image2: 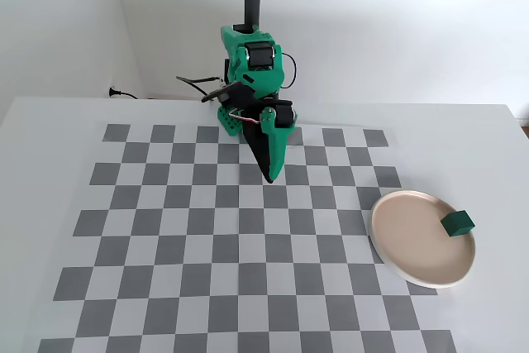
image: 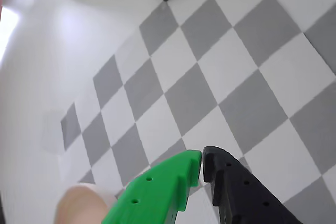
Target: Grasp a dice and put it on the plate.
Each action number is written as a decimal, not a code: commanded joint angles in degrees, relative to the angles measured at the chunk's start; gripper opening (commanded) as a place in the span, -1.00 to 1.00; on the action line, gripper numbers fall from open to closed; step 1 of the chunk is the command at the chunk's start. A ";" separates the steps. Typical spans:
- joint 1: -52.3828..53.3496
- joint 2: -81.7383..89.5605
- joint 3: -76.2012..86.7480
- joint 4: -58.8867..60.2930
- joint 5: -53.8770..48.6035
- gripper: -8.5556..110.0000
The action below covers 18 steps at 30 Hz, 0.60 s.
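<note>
In the fixed view, nearest us on the right, we see the plate lying on the checkered mat that covers the white desk, and the dice sits on the plate's right side, close to the rim. Farther back, near the mat's far edge, the arm holds the gripper pointing down over the squares, well apart from the plate. In the wrist view we see its jaws closed together, tips touching with nothing between them.
</note>
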 commanded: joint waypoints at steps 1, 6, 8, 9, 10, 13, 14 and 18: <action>4.57 0.88 1.23 -2.29 8.96 -0.93; 10.20 0.97 9.40 -8.70 21.18 -0.93; 11.51 1.05 9.40 -6.59 22.85 -0.93; 11.69 1.05 9.40 -5.62 23.20 -0.93; 11.78 1.05 9.40 -4.92 23.82 -0.93; 12.13 1.05 9.40 -2.29 30.41 -0.93; 12.04 1.05 9.40 -0.88 32.43 -0.93; 10.81 1.05 9.40 1.85 34.54 -0.93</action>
